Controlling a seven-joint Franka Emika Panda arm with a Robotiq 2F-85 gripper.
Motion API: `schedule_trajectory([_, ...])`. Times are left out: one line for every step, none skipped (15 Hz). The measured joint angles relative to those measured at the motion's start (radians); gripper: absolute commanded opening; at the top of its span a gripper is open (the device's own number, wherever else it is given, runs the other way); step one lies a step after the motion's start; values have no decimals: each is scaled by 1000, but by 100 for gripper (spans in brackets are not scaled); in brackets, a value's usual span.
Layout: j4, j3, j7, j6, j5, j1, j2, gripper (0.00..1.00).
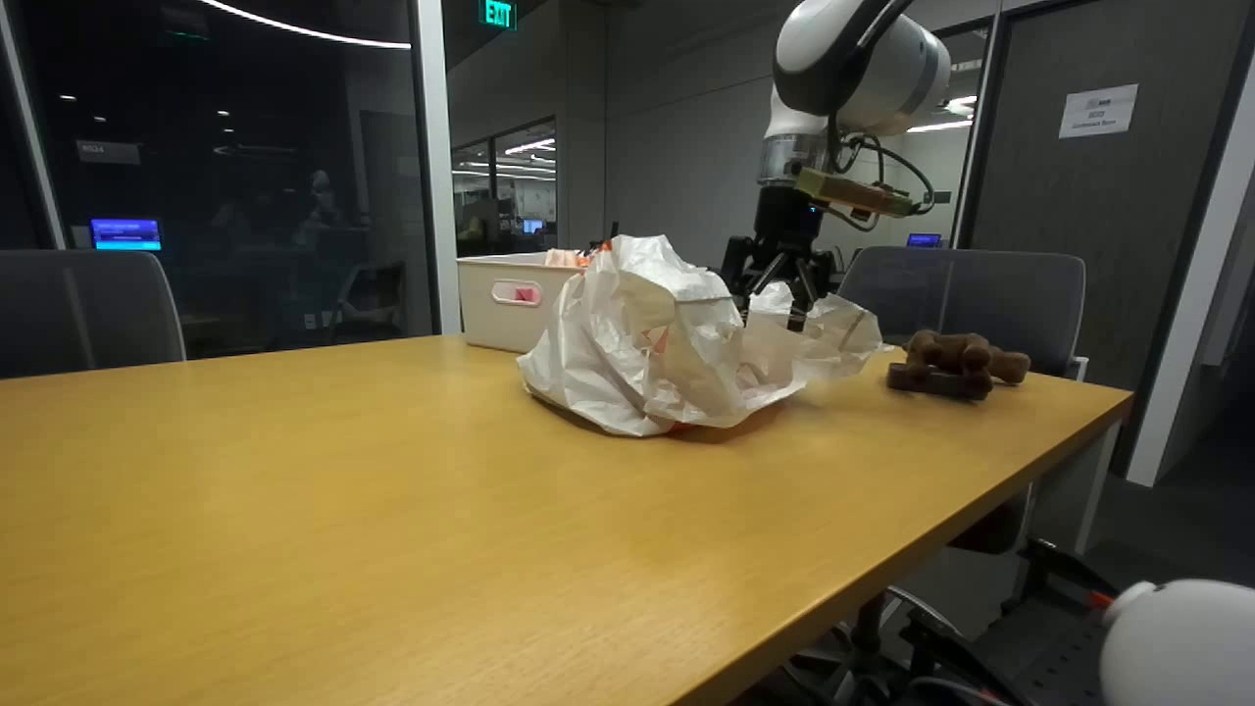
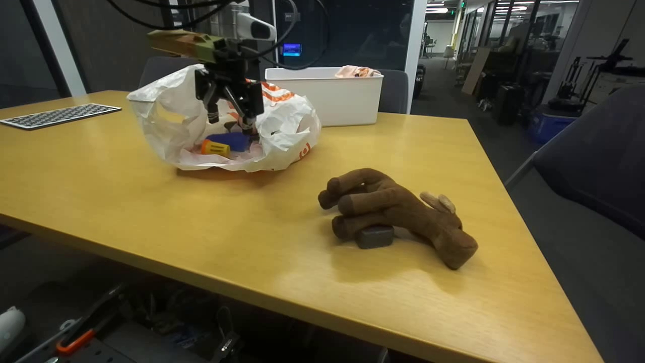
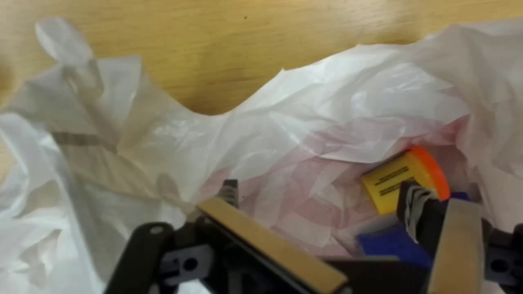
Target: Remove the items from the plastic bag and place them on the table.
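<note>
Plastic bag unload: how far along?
Likely done: brown plush toy and dark block lie on the table. In hand: open gripper, holding nothing, at the mouth of the plastic bag. Left: at least a yellow container and blue item inside.

Your gripper [image 2: 232, 126] is black, your plastic bag [image 1: 691, 348] white with orange print [image 2: 278, 95]; inside you have a yellow tub [image 3: 386, 179] with an orange lid [image 3: 432, 169] and a blue item [image 3: 393, 243]. In an exterior view, the near plush toy [image 2: 398, 201] is brown, the far bin [image 2: 327, 96] white.
</note>
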Motion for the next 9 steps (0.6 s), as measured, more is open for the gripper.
schedule_trajectory([7, -14, -45, 11, 10, -3, 26, 100])
schedule_trajectory([13, -24, -105, 14, 45, -3, 56, 100])
schedule_trajectory([19, -29, -178, 14, 100, -3, 85, 100])
schedule_trajectory([24, -29, -253, 13, 163, -2, 112, 100])
schedule_trajectory([29, -26, -321, 13, 230, 1, 132, 100])
schedule_trajectory([34, -20, -384, 15, 295, 4, 145, 100])
schedule_trajectory([39, -10, -430, 22, 340, 8, 150, 100])
schedule_trajectory([44, 3, -460, 31, 370, 14, 150, 100])
schedule_trajectory([50, 17, -473, 47, 390, 22, 149, 100])
